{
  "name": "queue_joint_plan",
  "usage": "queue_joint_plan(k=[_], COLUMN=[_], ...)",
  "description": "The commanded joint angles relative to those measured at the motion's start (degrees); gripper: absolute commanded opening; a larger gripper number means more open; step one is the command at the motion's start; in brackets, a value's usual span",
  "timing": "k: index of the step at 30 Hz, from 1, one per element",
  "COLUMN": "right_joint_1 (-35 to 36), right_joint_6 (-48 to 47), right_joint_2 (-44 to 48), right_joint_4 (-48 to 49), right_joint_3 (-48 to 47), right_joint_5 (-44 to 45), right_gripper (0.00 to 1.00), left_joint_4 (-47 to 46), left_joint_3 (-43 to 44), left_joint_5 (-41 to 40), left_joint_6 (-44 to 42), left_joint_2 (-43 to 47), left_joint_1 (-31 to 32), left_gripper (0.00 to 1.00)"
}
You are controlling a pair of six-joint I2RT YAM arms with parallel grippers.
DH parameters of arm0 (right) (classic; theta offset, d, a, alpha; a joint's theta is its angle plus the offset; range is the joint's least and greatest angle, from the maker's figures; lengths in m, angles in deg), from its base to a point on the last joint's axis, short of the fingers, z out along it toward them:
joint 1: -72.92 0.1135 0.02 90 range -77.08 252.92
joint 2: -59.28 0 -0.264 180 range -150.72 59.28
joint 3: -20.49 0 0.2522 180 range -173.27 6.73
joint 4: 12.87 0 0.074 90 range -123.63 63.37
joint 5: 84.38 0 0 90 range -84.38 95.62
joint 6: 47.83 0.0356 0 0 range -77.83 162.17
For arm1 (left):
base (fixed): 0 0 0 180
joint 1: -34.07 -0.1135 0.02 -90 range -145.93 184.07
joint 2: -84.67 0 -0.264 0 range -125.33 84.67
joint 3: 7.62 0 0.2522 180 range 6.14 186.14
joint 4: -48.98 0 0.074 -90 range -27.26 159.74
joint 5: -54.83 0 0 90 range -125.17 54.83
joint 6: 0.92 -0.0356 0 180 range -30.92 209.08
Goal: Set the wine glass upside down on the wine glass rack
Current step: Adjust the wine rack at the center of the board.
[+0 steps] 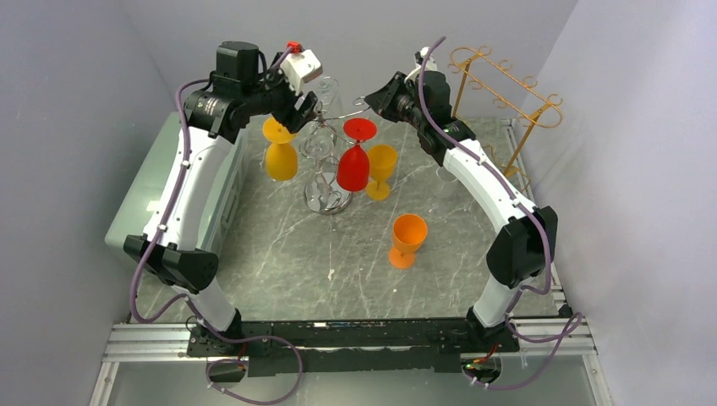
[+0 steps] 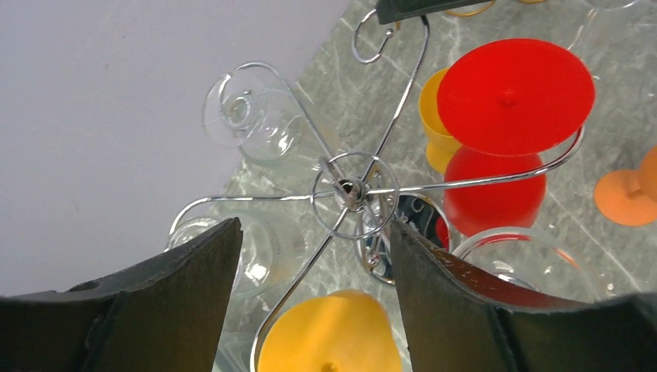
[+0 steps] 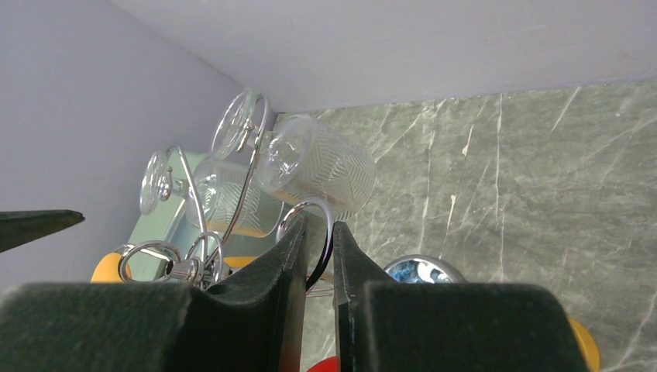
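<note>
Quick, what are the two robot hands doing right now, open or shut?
Left gripper: open, holding nothing.
Right gripper: shut on a wire arm of the rack.

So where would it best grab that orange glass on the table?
Probably by its short stem, coming in level from the right. The orange glass stands alone, upright on its foot; the stem is its narrowest part, and gripping there leaves the foot free for the rack.
</note>
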Motion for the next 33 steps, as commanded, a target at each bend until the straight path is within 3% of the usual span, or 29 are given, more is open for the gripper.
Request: queue_joint_plan(k=[1,8,13,33], right_joint_1=[0.89,0.89,0.98,4.39], right_joint_6=[-2.11,-1.67,-1.17,0.77], right_joint_2=[-0.01,1.21,2.24,10.16], right_joint_4=[-2.10,-1.03,-0.25,1.86], right_joint_3=[-0.95,0.90,1.99,10.89], right_joint_5=[-0.99,-0.58,-0.67,2.41], right_gripper=[0.06,0.04,0.03,0.00], left_joint_4=[-2.73,-3.28,-3.22,-5.43], left_joint_3=[1.21,1.57,1.98,4.77], left_joint_5=[3.85,2.66,0.45,-5.75], left_joint_6=[3.45,3.13,1.64,-3.03], left_joint_2=[-1.53,-3.92,-4.63,-6.47], left_joint_1=[1.19,1.45,1.45,-0.40], left_gripper=[0.74,0.48,0.25,0.23])
